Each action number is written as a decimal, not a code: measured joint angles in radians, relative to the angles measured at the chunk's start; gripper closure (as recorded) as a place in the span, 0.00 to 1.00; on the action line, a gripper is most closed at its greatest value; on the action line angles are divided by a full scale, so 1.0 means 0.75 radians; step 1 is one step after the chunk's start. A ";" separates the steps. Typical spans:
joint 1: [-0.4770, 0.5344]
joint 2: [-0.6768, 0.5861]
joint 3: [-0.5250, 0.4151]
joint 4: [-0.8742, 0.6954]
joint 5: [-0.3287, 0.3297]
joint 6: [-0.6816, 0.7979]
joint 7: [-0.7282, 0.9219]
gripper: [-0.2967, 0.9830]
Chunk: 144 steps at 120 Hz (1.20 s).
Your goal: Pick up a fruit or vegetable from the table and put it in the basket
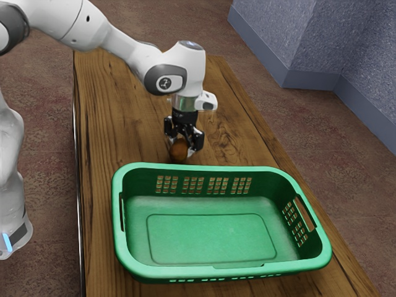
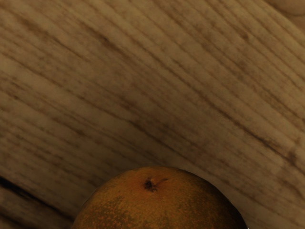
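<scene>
One arm: white and grey (image 1: 117, 46), entering from the exterior view's upper left, sloping down toward its right, the last part turned downward over the desk (image 1: 99, 154).
Tool pose: the black tool (image 1: 181, 146) points down, low over the wood, on the far side of the basket (image 1: 198, 272).
Tool state: it is at the fruit (image 1: 179, 150); I cannot tell whether it is wide around the fruit or closed on it.
Fruit: round, orange-brown, at the tool's lower end, just beyond the basket's far rim and outside the basket; a dark stem mark shows on it in the wrist view. Whether it touches the wood I cannot tell.
Basket: green, upright and open-topped, on the near part of the desk; slotted sides, a handle opening at the exterior view's right, its smooth green bottom in sight.
Desk edges: the left one runs a little outside the basket's left side; the right one slants close past its right end.
Room: wood extends left, right and far of the tool; the far rim is the nearest edge to it.
</scene>
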 joint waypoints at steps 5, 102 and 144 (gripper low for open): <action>0.004 -0.020 0.000 0.043 0.002 -0.001 -0.004 0.53; 0.004 -0.067 -0.740 0.358 -0.023 -0.014 -0.316 0.34; -0.095 0.168 -0.196 0.922 -0.074 -0.341 -0.860 0.24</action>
